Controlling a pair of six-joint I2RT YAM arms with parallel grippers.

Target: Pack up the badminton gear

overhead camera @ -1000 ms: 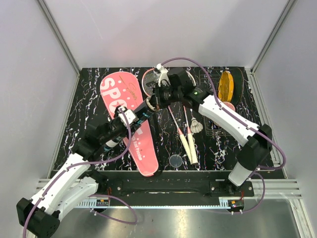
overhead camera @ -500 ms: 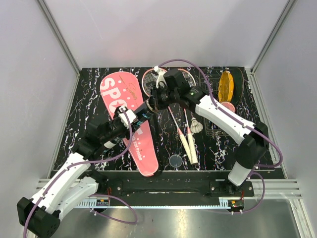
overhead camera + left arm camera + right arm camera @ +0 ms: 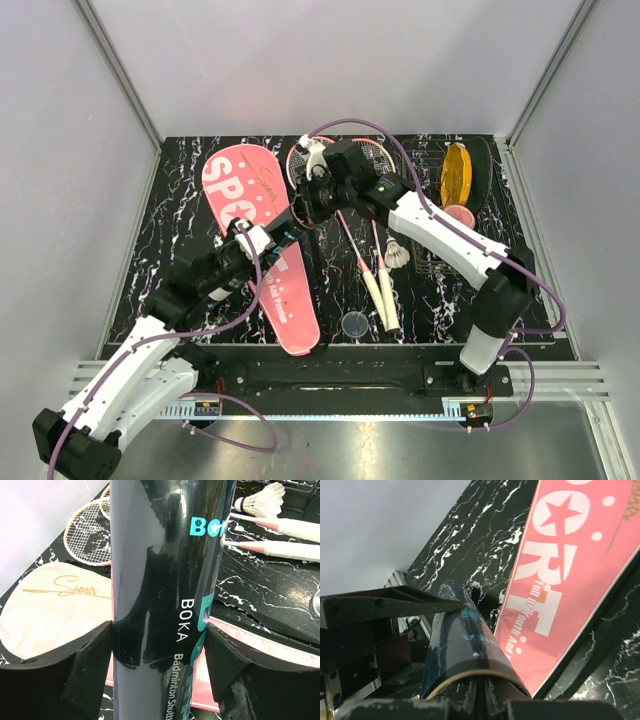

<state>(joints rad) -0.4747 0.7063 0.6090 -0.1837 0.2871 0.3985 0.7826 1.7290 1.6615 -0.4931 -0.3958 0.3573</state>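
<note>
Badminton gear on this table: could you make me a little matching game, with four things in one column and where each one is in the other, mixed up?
Things
1. black tube
2. pink cover
3. shuttlecock
4. yellow disc

Places
A. at the far right corner of the table
B. gripped in the left jaws, raised above the cover
C. lying flat on the table's left side
D. just right of the two rackets

Pairs: 1-B, 2-C, 3-D, 4-A
</note>
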